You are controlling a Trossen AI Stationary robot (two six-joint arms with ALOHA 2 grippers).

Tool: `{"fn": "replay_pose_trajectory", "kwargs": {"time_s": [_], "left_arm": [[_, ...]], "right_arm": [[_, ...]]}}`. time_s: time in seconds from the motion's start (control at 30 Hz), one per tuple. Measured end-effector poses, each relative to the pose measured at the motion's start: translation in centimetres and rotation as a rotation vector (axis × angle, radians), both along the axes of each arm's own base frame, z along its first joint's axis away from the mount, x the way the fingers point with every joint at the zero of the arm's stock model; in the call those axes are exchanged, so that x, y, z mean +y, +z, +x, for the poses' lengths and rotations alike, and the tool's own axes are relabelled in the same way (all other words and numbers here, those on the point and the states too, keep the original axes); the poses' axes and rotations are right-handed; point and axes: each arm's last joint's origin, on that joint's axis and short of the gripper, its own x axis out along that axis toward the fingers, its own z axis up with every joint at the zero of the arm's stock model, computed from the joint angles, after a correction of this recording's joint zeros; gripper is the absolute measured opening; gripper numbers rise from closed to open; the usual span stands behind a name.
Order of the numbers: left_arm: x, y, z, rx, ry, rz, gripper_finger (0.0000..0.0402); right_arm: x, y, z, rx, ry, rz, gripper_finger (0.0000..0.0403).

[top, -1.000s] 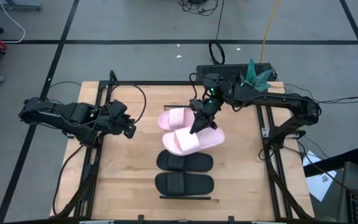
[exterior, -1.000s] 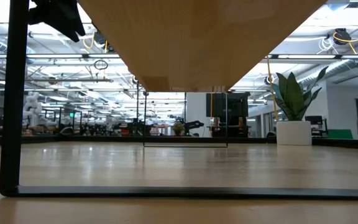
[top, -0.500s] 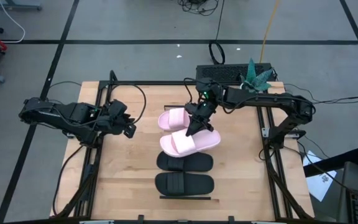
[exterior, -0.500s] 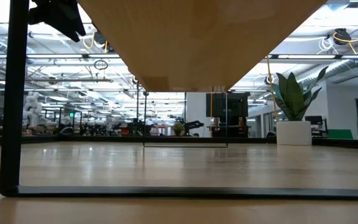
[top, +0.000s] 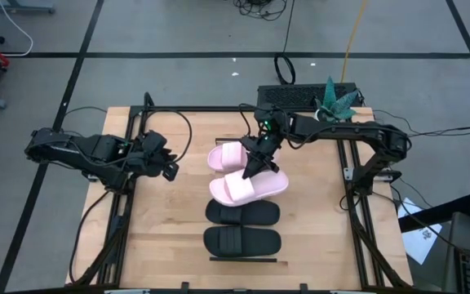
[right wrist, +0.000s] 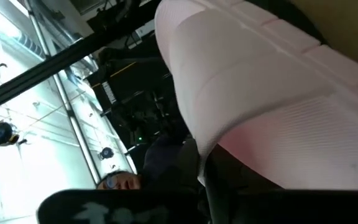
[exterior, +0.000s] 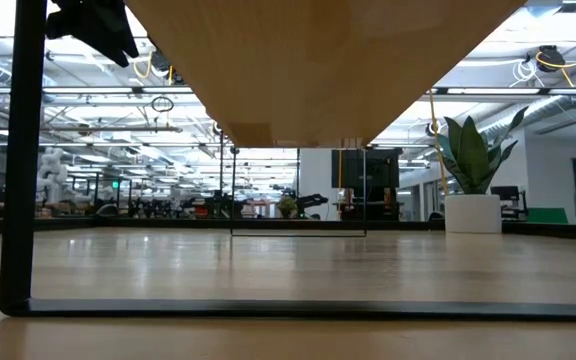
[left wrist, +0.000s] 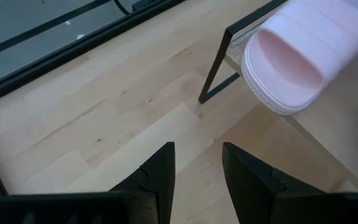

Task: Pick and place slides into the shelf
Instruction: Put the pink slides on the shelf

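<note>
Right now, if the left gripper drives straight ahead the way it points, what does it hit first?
Probably the bare tabletop: the open left gripper points down at the wood. Just beyond stand the shelf's dark frame leg and the far pink slide overhanging it. Depth is hard to judge.

Hidden or cut off:
- Shelf (top: 243, 196): top almost wholly covered by 4 slides in the high view; only dark frame edges show.
- Nearer pink slide (right wrist: 272, 93): fills about half the right wrist view, cropped at 3 edges; right tool tips buried behind it.
- Far pink slide (left wrist: 297, 53): cut by the left wrist view's edge.
- Low view: both tools and all slides screened by the shelf underside.
</note>
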Motion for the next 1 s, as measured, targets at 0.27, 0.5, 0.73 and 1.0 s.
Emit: {"fn": "replay_pose_trajectory", "kwargs": {"time_s": [0.27, 0.5, 0.73, 1.0], "left_arm": [[0.0, 0.0, 0.0, 0.0, 0.002, 0.008, 0.0129], [0.0, 0.0, 0.0, -0.001, 0.003, 0.011, 0.0129], [0.0, 0.0, 0.0, -0.001, 0.004, 0.011, 0.0129], [0.0, 0.0, 0.0, -0.001, 0.004, 0.011, 0.0129]], "right_arm": [[-1.3, -0.5, 0.0, 0.01, -0.034, 0.003, 0.0], [-1.7, -0.9, 0.1, 0.027, -0.042, 0.011, 0.0], [-1.7, -1.0, 0.1, 0.037, -0.04, 0.019, 0.0], [-1.7, -1.4, -0.2, 0.088, -0.043, 0.031, 0.0]]}}
